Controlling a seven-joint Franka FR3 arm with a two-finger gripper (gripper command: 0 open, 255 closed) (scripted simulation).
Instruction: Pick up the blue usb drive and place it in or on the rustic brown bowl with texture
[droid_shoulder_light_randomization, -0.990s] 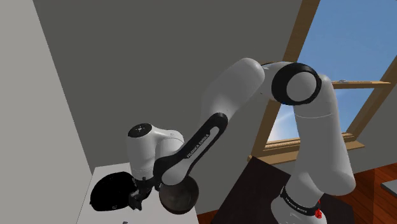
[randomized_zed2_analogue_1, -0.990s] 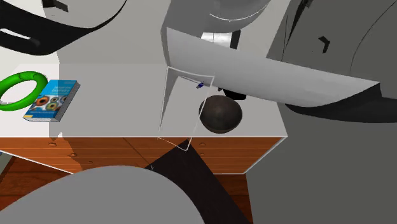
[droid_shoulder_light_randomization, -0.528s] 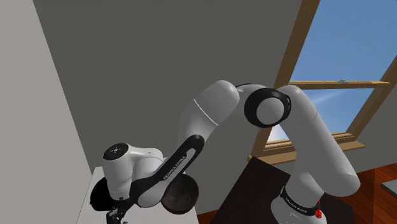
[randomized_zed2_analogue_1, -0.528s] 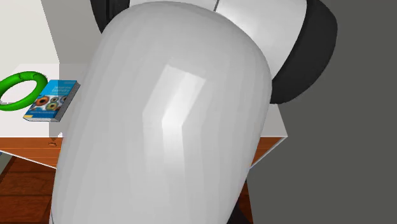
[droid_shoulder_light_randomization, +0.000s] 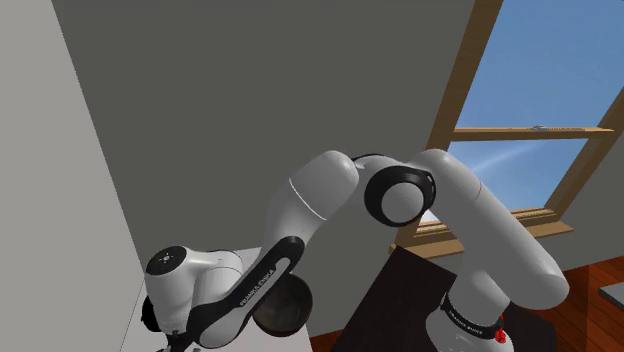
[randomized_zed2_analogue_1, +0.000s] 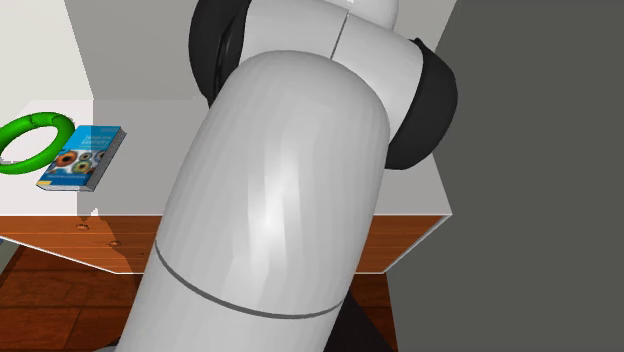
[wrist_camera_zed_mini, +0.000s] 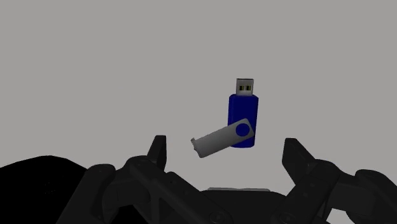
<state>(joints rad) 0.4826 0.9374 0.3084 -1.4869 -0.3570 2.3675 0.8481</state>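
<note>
Arm (randomized_zed2_analogue_1: 280, 200) crowds the second exterior view: its smooth white link blocks mid-frame, covering most of the white counter (randomized_zed2_analogue_1: 125, 203). A green ring (randomized_zed2_analogue_1: 55, 128) and a blue book (randomized_zed2_analogue_1: 85, 157) lie at upper left. In the shoulder view, lower left, the round dark-brown bowl (droid_shoulder_light_randomization: 290, 310) peeks from behind the forearm. The gripper (wrist_camera_zed_mini: 226, 151) has its black fingers spread, clasping nothing. The blue usb drive (wrist_camera_zed_mini: 243, 113), with a grey swivel cover, lies flat between them, untouched.

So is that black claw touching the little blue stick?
Apart. In the wrist view the blue usb drive lies between the fingers of the open gripper, with grey surface showing on either side of it.
</note>
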